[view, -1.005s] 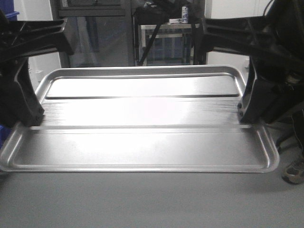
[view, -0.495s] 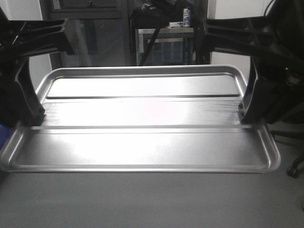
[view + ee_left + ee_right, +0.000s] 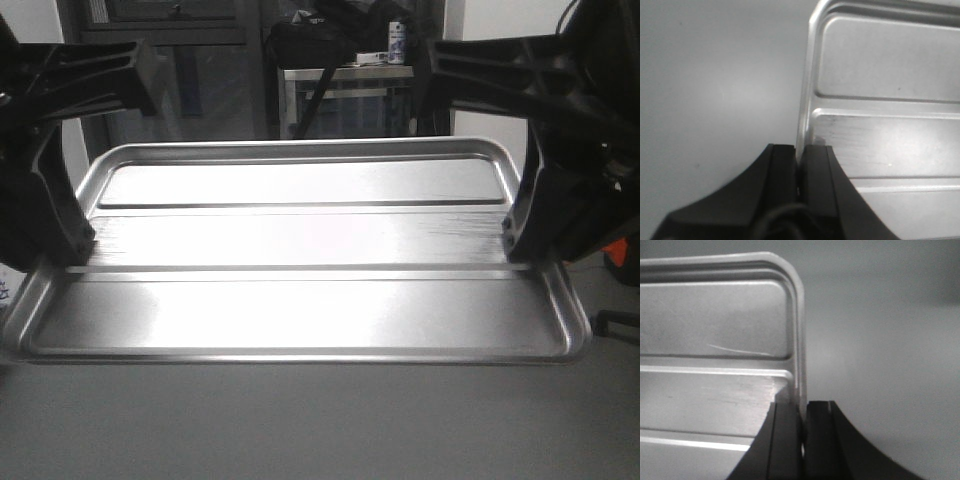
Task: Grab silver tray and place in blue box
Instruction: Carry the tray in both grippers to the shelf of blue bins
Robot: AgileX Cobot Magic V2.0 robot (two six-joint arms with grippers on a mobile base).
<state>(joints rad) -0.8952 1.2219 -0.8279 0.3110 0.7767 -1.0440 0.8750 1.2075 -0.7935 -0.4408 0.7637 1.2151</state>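
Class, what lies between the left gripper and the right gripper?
Only the silver tray, its end rims pinched by the left gripper and right gripper; the front view shows it.

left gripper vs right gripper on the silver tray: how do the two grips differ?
The left gripper pinches the left short rim of the silver tray; the right gripper pinches the right short rim. In the wrist views the left gripper's in-tray finger lies right of the rim and the right gripper's lies left of it, so they mirror each other. Shared: both are shut on the rim, meeting it at the band between the long ridges.
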